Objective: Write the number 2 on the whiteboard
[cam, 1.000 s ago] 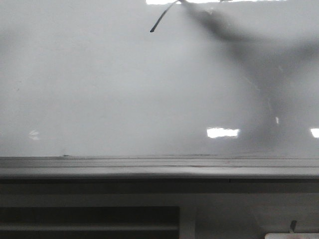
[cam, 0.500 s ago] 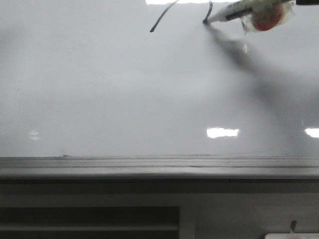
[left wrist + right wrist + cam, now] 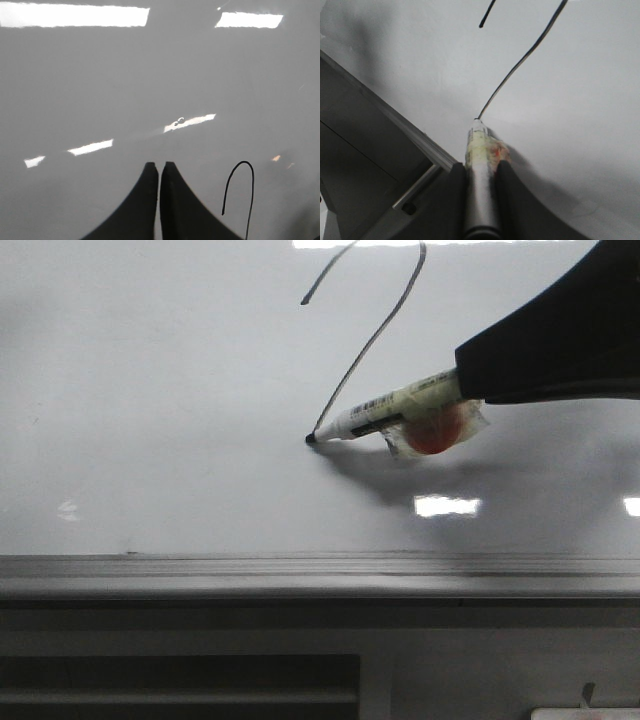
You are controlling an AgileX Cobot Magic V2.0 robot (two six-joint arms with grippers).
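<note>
right end effector [image 3: 481, 200] — clamped on the marker [image 3: 385, 412], tip touching the whiteboard [image 3: 180, 440] at the foot of the diagonal. the number 2 [image 3: 372, 340]: you have the top curve and slanted stroke drawn; the base stroke is left. left end effector [image 3: 159, 172] — fingers together, holding nothing, hovering over the board.

whiteboard [image 3: 150, 440]: one
marker [image 3: 385, 412]: one
drawn line of the number 2 [image 3: 375, 335]: one
grippers: two, left gripper [image 3: 159, 172] and right gripper [image 3: 481, 172]
</note>
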